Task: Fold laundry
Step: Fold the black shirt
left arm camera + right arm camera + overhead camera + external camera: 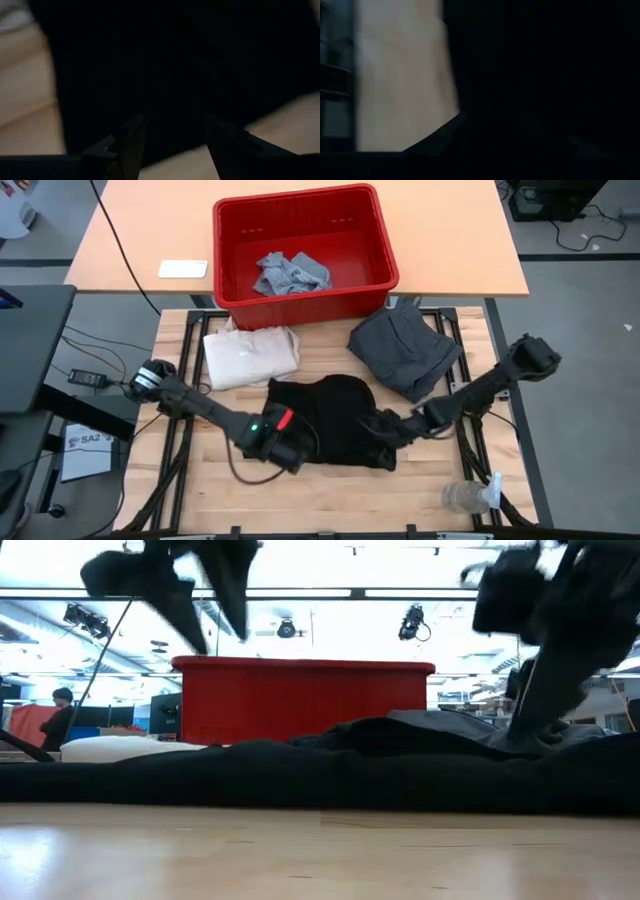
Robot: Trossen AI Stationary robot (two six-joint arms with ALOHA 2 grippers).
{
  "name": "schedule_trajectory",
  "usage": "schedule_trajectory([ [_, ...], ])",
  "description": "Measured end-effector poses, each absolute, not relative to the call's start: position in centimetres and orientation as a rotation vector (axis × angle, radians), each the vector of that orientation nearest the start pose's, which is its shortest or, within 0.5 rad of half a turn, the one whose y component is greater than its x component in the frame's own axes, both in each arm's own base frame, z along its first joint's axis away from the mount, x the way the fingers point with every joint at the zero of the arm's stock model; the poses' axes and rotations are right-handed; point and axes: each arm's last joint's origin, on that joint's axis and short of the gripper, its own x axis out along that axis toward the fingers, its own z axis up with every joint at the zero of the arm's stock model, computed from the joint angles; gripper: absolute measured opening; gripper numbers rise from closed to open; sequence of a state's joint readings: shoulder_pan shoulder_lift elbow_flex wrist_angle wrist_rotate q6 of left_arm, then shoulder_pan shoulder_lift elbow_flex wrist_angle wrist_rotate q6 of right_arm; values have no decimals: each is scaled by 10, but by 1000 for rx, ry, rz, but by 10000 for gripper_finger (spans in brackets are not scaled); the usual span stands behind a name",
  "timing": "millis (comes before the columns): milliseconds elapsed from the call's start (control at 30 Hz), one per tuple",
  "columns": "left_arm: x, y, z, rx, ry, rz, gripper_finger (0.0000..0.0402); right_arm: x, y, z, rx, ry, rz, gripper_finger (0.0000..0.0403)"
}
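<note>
On the wooden tabletop [330, 490], going left to right: a folded cream tote bag [250, 356] lies at the far left. Beside it the left end effector [292, 459] hovers over the near left edge of a black garment [335, 415] spread at the centre, its fingers [131, 145] standing apart. The right end effector [385, 430] hovers over the garment's right side; I cannot tell its state. Farther right lies a dark grey garment [405, 350]. Behind, a red bin [300, 240] holds a light grey T-shirt [290, 273].
</note>
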State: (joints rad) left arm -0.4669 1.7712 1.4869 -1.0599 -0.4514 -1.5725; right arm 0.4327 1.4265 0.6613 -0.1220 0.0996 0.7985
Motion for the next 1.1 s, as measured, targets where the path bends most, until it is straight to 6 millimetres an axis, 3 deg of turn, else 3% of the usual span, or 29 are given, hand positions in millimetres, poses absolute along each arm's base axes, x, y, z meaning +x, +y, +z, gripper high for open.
schedule_trajectory([
  [133,311,-163,274,-834,816,805,205,237,122,183,508,727,-23,199],
  [267,303,-162,289,-755,863,818,205,243,136,197,486,554,89,199],
  [467,312,-137,321,-447,978,606,200,258,159,202,387,308,277,199],
  [600,321,-103,341,-296,1031,467,184,273,166,196,510,246,181,196],
  [767,323,-68,355,-82,1112,295,166,308,173,184,515,358,7,186],
  [933,312,-44,351,235,1293,206,169,355,182,185,504,418,-163,174],
  [1100,312,-20,351,282,1348,91,176,400,183,185,535,446,-323,173],
])
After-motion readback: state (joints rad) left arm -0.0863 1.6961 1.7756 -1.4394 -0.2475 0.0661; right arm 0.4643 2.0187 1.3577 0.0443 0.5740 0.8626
